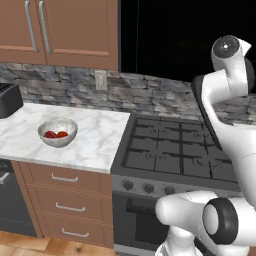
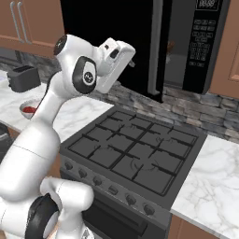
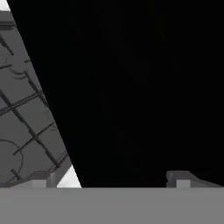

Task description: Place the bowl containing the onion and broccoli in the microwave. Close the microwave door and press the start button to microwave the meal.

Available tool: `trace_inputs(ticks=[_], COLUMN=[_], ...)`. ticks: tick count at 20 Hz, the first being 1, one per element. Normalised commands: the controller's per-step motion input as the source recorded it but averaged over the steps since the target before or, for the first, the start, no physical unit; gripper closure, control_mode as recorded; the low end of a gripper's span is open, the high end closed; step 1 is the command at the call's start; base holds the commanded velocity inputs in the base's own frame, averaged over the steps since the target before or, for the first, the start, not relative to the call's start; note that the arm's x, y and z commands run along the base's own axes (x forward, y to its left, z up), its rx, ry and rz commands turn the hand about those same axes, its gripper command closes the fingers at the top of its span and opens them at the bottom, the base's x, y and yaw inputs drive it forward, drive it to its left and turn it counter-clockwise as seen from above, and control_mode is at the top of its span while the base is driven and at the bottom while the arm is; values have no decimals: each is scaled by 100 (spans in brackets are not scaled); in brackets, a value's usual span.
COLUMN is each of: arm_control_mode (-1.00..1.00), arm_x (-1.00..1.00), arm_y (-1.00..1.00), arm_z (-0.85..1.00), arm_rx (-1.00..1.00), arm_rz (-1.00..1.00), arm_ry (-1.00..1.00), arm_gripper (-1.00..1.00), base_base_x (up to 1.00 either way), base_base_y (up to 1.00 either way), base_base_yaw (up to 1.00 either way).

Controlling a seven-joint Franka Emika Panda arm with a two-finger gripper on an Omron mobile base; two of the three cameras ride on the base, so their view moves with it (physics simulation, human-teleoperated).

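Observation:
The black microwave [image 2: 205, 42] hangs above the stove, its keypad on the right. Its glossy microwave door [image 2: 107, 23] stands swung open, with the grey bar handle [image 2: 156, 46] at its free edge. In the narrow grey cavity beside the handle is a faint brown shape [image 2: 171, 46]; I cannot tell whether it is the bowl. The onion and broccoli are hidden. My gripper [image 3: 111, 179] is open and holds nothing; its fingertips [image 3: 39, 177] stand wide apart, close to the black door panel [image 3: 140, 87]. In the right base view the hand [image 2: 116, 58] is raised in front of the door.
The gas stove [image 1: 170, 150] lies directly below the microwave. On the marble counter [image 1: 95, 135] to its left stands a white bowl with red pieces [image 1: 57, 132], and a dark toaster [image 1: 9, 99] sits at the far left. Wooden cabinets [image 1: 60, 30] hang above.

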Motion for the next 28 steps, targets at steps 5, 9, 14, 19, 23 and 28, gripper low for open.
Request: trace_inputs(ticks=[5,9,14,19,23,28], arm_control_mode=[-100,-100,-100,-100,-100,-100], arm_x=[100,99,82,28,-56,-100], arm_y=[-18,-11,-14,-3,15,1], arm_z=[0,0,12,45,16,4], arm_rx=[0,0,0,-1,-14,-7], arm_rz=[38,33,30,22,8,0], arm_ry=[-24,-12,-3,0,1,-9], arm_gripper=[-100,-100,-100,-100,-100,-100], base_base_x=[0,0,0,0,0,0], base_base_y=[0,0,0,0,0,0], base_base_yaw=[0,0,0,0,0,0])
